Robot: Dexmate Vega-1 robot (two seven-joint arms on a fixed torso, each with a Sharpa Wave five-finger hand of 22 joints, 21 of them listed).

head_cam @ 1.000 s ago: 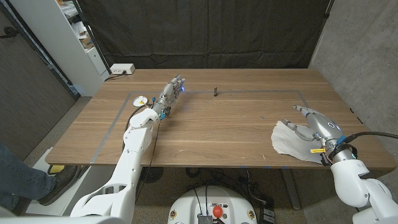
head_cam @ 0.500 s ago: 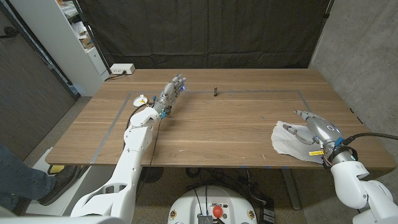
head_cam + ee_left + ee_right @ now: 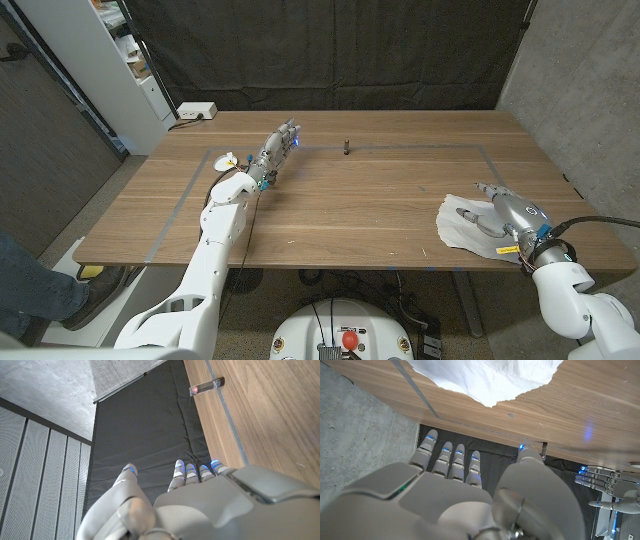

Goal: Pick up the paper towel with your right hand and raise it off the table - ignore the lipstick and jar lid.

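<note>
I have my right hand [image 3: 503,213] over the near right part of the surface [image 3: 380,200], its fingers [image 3: 451,458] stretched out and slightly apart, holding nothing. The paper towel [image 3: 462,228] lies crumpled on the wood just beside and partly under that hand. My left hand [image 3: 276,147] sits far across at the back left, fingers straight, close together and empty. The lipstick [image 3: 346,147] stands upright near the far edge.
</note>
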